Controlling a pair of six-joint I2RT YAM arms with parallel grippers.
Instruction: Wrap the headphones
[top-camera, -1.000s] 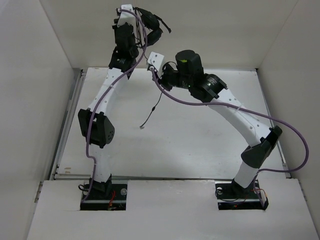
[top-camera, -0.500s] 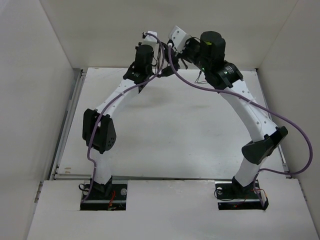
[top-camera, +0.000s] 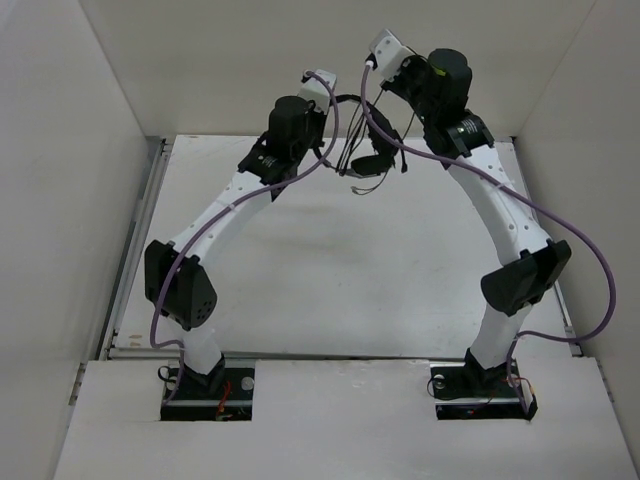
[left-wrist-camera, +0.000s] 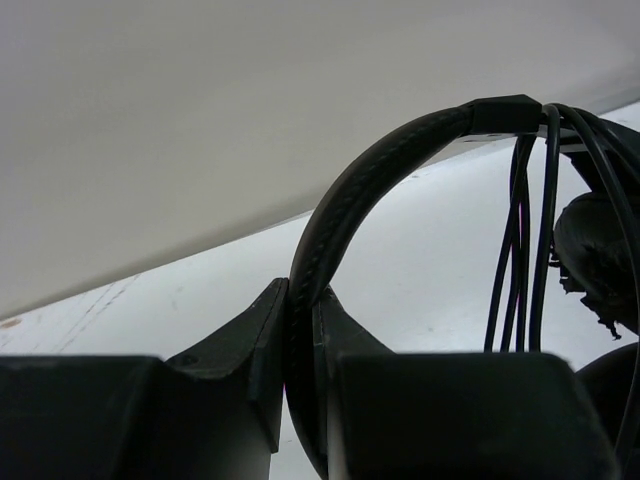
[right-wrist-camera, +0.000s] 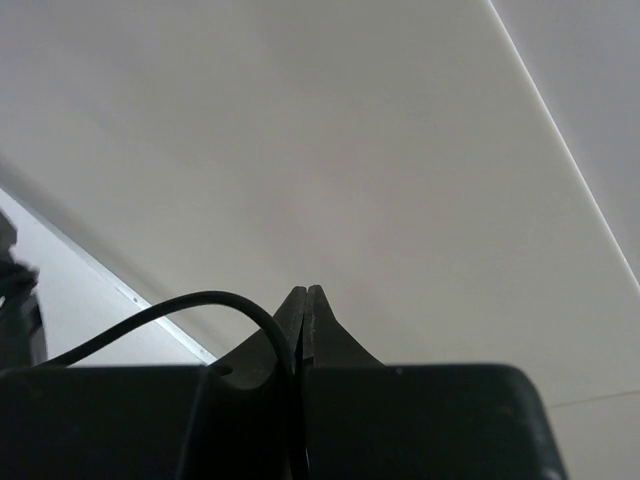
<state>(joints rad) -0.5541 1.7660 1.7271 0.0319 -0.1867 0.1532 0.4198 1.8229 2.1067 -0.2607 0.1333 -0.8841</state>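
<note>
Headphones (left-wrist-camera: 345, 200) clamped by the headband in the left gripper (left-wrist-camera: 300, 300), cable (right-wrist-camera: 150, 313) pinched tight in the right gripper (right-wrist-camera: 303, 292), all aloft at 12 o'clock over the table (top-camera: 300, 280); wrapping apparently mid-way, next turn needs taut cable passed round the band.

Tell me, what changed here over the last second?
The left arm swung the small black over-ear headphones rightward to the middle; the right arm rose toward the back wall, drawing up the dangling thin black cable. Unchanged: left fingers shut on the headband, right fingers shut on the cable.
</note>
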